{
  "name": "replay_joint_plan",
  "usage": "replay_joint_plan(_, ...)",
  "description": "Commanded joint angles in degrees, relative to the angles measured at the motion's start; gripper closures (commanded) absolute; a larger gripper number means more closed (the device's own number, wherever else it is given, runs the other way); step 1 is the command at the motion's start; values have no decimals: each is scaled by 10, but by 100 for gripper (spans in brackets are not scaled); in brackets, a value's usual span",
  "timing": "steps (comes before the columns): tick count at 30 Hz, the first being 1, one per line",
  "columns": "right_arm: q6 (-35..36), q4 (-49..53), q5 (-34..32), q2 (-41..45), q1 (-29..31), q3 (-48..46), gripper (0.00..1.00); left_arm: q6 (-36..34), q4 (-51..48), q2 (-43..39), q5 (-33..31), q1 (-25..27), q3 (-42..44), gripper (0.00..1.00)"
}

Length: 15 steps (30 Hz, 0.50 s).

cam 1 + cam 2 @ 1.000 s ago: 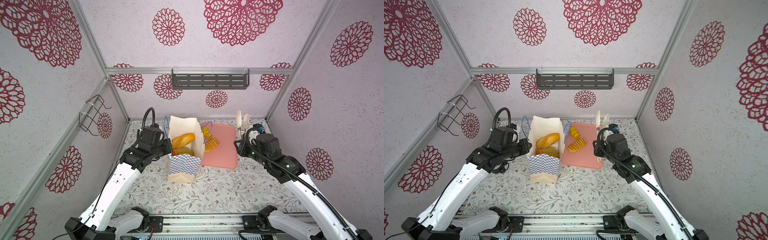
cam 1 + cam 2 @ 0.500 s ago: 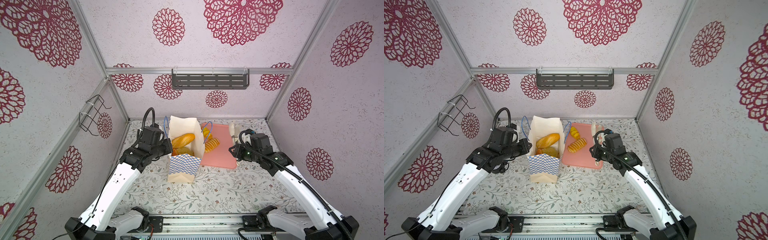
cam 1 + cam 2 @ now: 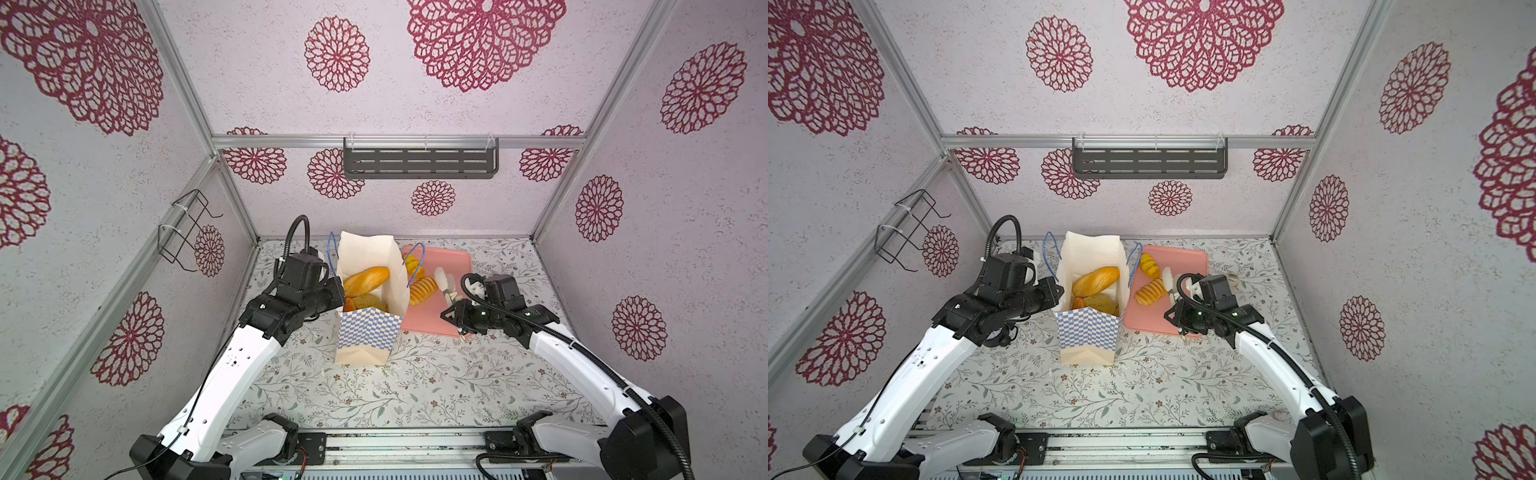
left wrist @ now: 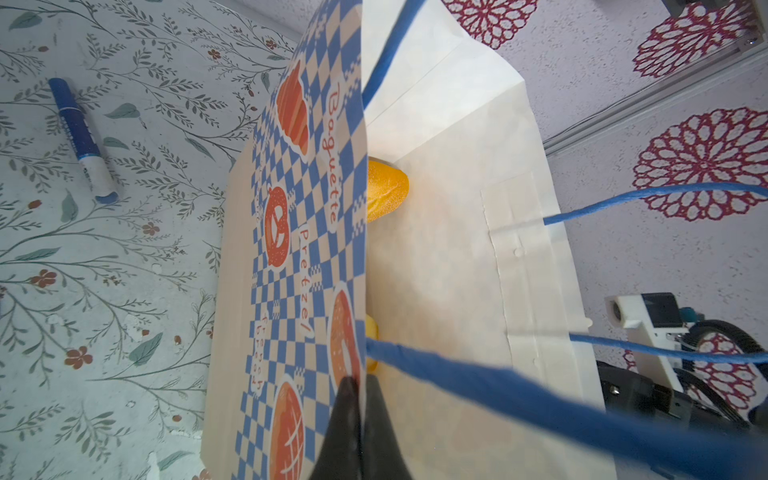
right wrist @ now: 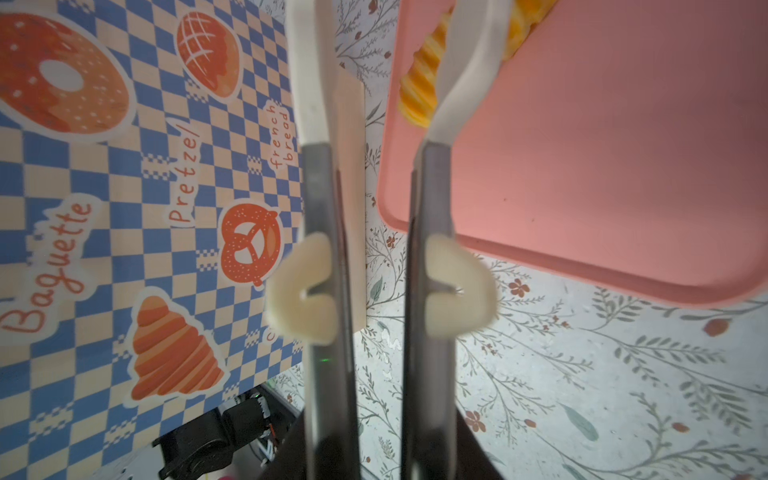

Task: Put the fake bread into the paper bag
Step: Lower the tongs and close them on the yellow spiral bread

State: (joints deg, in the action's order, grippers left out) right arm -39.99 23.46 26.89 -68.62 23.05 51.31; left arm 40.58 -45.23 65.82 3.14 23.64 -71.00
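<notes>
Both arms reached forward, and each gripper was closed on something.

The left arm rose from its base at the near edge, bent at the elbow, and its wrist was turned toward the middle. The left gripper had its two black fingers pressed together on the upper edge of the paper bag. The right arm stretched low and forward from the opposite side, with its wrist also pointing toward the middle. The right gripper was clamped on the handle end of the tongs. In the right wrist view the two tong arms stood a little apart.
</notes>
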Motion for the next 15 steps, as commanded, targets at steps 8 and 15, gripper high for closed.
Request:
replay_joint_plan(8,-88,-157,102,-21,-7,-65,62,1,33,-5,4,5,-7,100)
replay_joint_plan(15,-116,-205,120,-37,-9,-93,58,0,32,-7,4,5,-5,100)
